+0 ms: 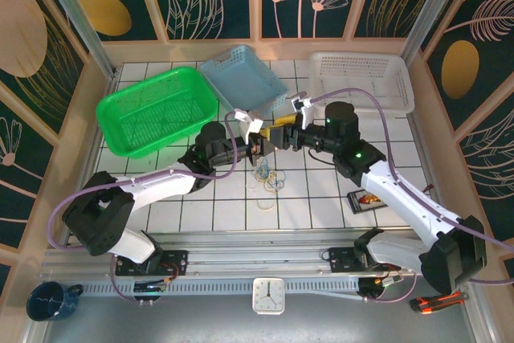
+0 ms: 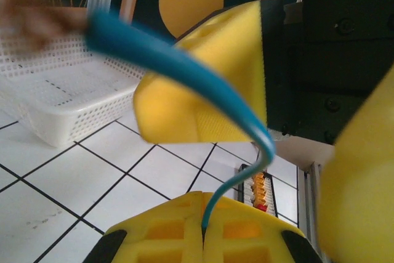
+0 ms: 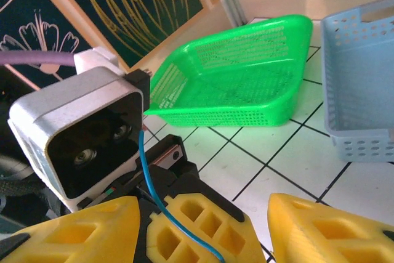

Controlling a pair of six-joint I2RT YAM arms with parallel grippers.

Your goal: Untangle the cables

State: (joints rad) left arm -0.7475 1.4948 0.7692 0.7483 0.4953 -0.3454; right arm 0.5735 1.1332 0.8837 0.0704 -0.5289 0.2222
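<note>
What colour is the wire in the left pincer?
Blue wire, clearest in the left wrist view.

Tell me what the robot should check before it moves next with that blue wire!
1. Left gripper grips the blue cable: ok, it is shut on it.
2. Right gripper ready to grab: ok, its jaws stand open on either side of the cable.
3. Grippers not bumping each other: cannot tell, they are very close.
4. Blue cable free of the clump lying below: cannot tell.
5. Baskets out of the way: ok, the green basket sits well off to the side.
</note>
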